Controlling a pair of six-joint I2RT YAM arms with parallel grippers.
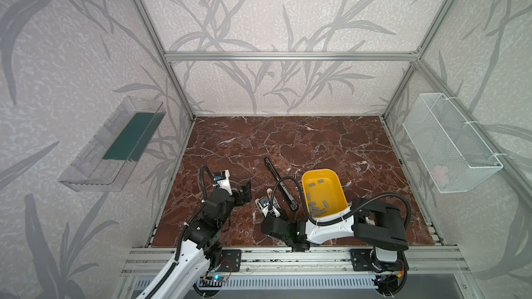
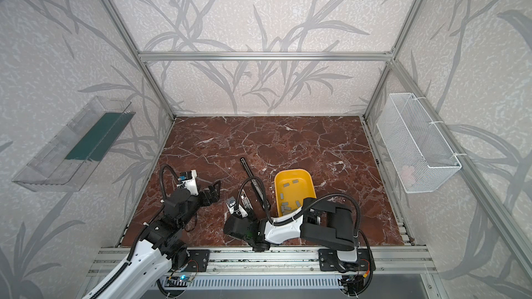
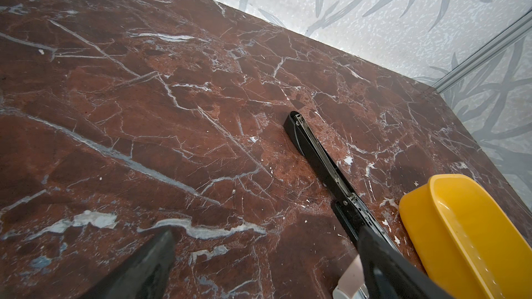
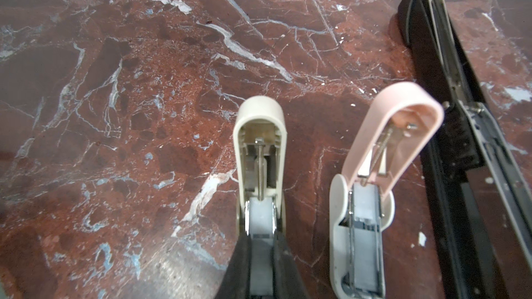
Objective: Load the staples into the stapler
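The right fingers (image 4: 239, 266) are clenched on what looks like a grey strip (image 4: 260, 257) of staples, its front end already between the chrome walls of the cream stapler (image 4: 260, 127), whose lid stands raised and open. The left fingers (image 3: 149, 260) are released and hover clear of everything. More staples (image 1: 316, 209) lie loose in the yellow tub (image 1: 319, 172), just beside the right arm. The pink stapler (image 4: 403, 116) next to the cream one seems loaded, and the black stapler (image 4: 449, 81) lies open beyond it.

To seat the strip well, I judge it should be kept parallel to the channel and slid forward low, not pressed down; any tilt could jam it on a wall. The light stapler may skid, so the free left fingers could steady its base. Let go only once the strip lies flat, then lift straight up.
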